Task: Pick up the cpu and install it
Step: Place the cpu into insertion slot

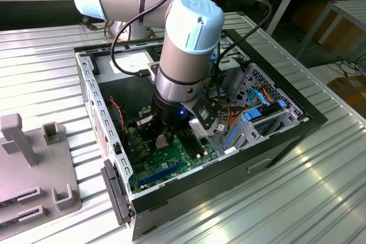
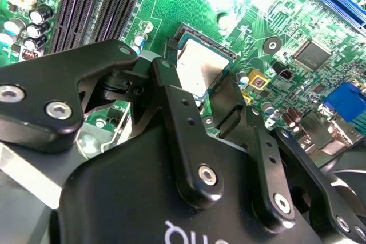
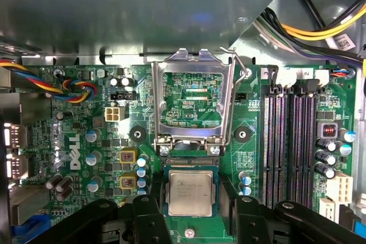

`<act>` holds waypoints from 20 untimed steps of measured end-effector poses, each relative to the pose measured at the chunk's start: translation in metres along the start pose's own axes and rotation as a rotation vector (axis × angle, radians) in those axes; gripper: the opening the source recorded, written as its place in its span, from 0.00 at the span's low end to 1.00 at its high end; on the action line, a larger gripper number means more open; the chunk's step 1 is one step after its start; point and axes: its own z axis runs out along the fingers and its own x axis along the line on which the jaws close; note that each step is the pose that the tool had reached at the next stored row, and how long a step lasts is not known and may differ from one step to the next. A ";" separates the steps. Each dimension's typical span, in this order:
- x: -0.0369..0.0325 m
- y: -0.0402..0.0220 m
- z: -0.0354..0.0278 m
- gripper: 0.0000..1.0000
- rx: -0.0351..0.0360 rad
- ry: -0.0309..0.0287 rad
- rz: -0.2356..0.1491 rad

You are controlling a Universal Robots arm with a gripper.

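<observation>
The cpu (image 3: 191,192) (image 2: 198,68), a small square chip with a silver-grey top, lies flat in the metal-framed socket (image 3: 191,166) on the green motherboard (image 3: 74,135) (image 1: 166,164). My gripper (image 3: 193,214) (image 2: 197,87) (image 1: 162,138) hangs low inside the computer case, right over the chip. It is closed on the cpu, with one black finger (image 3: 150,212) against each side of it. The socket's load plate (image 3: 157,101) stands swung up and open beyond the cpu.
The open black computer case (image 1: 229,170) lies on a ribbed metal table (image 1: 320,198). Memory slots (image 3: 286,141) (image 2: 97,4) run beside the socket. Blue, orange and yellow cables (image 1: 251,112) crowd the drive bay. A grey fixture (image 1: 34,164) stands at the exterior view's left.
</observation>
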 end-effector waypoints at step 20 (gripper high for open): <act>0.0000 0.0005 0.0011 0.47 -0.0002 0.0001 0.006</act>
